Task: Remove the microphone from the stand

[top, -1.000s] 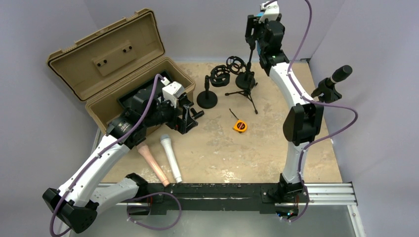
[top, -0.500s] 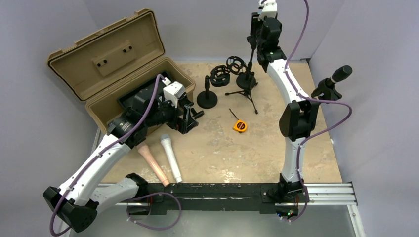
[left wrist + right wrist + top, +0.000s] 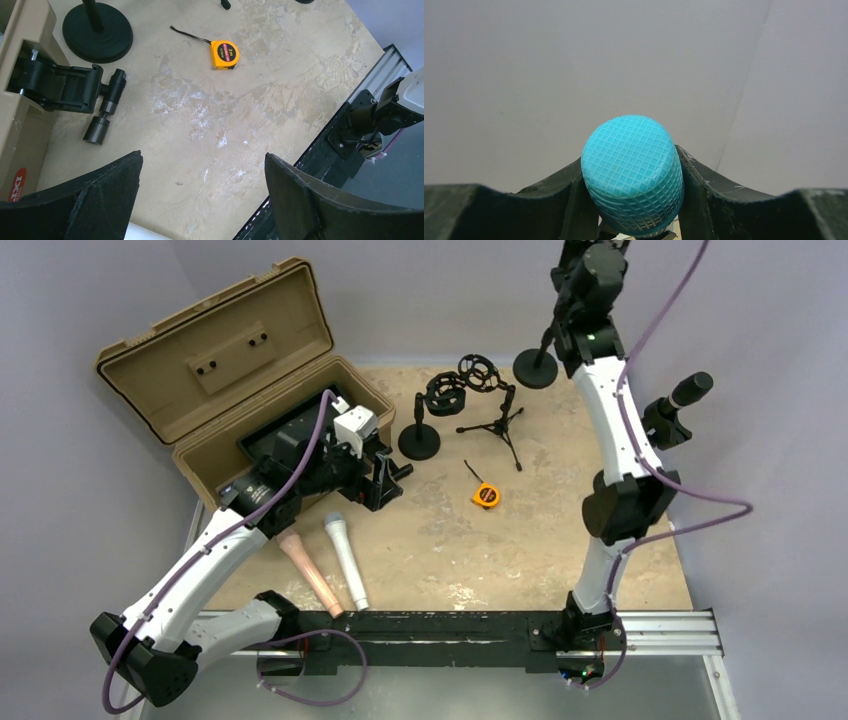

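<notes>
My right gripper [image 3: 630, 172] is shut on the turquoise mesh head of the microphone [image 3: 631, 165], with one jaw on each side. In the top view that gripper [image 3: 588, 262] is out of sight past the top edge, and so is the microphone. The black stand hangs below it, with its pole slanting down to its round base [image 3: 536, 368], which is off the table by the back wall. My left gripper [image 3: 385, 475] is open and empty beside the tan case. It hovers over bare table in the left wrist view [image 3: 202, 162].
The open tan case [image 3: 240, 390] stands at the back left. A round-base stand [image 3: 419, 440], a tripod with a shock mount [image 3: 490, 420] and an orange tape measure [image 3: 486, 495] are mid-table. White [image 3: 345, 560] and peach [image 3: 310, 575] microphones lie near the front. A black microphone [image 3: 690, 390] is clamped at the right.
My right arm has risen and swung right, carrying the microphone. The stand's base has left its spot by the tripod and moved up to the back wall. The left arm has barely moved.
</notes>
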Tool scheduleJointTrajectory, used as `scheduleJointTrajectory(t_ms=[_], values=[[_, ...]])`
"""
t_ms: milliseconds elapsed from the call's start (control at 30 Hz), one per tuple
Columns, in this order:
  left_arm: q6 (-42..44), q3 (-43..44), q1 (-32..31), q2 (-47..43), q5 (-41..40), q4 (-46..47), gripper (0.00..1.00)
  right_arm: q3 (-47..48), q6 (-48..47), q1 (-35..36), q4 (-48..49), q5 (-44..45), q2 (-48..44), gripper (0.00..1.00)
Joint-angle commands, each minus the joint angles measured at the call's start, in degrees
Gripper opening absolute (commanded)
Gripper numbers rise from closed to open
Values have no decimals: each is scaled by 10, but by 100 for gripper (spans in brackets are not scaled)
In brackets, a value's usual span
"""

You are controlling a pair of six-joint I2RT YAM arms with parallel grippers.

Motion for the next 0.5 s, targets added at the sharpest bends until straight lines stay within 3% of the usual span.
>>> scheduleJointTrajectory(t_ms=[0,300,467], values=[[13,7,-5,5,1,14,89,-16,8,0,48,36,-145,0],[11,6,-5,8,4,17,89,-218,101,20,-109,-78,-380,0],[1,0,-5,-2,18,32,89,-327,167,40,-168,-202,-479,0]])
